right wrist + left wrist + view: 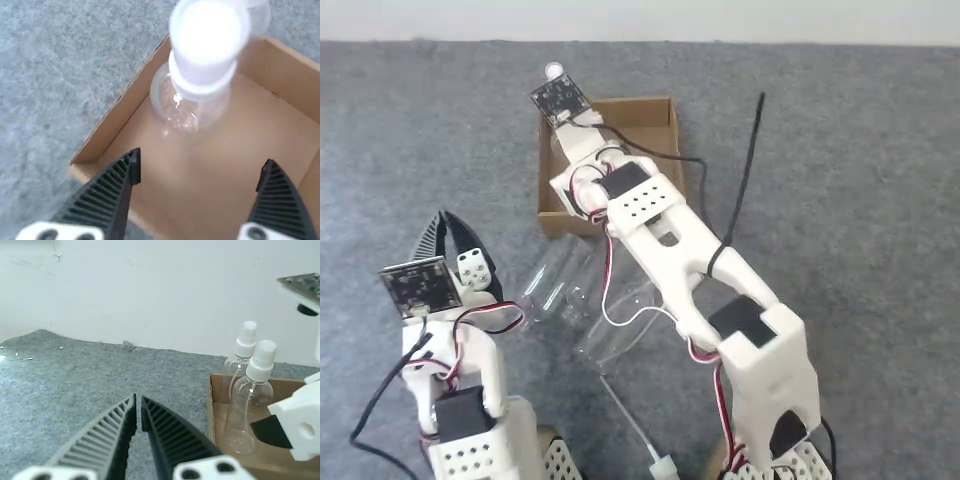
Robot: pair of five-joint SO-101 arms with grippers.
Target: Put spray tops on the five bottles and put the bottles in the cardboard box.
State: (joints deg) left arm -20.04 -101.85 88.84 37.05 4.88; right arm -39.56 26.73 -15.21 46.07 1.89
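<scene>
The right gripper [202,160] is hovering with its fingers spread wide above the cardboard box [112,125], where a clear bottle [247,410] with a white spray top is standing upright, close beside a second capped bottle [243,347]. The left gripper [138,401] is hanging over the grey tabletop [75,375] to one side of the box, its black fingers pressed almost together with only a thin slit between them. Between the two arms, more clear bottles [560,285] are lying on their sides on the tabletop, and a loose spray top [663,466] with its tube is lying near the arm bases.
</scene>
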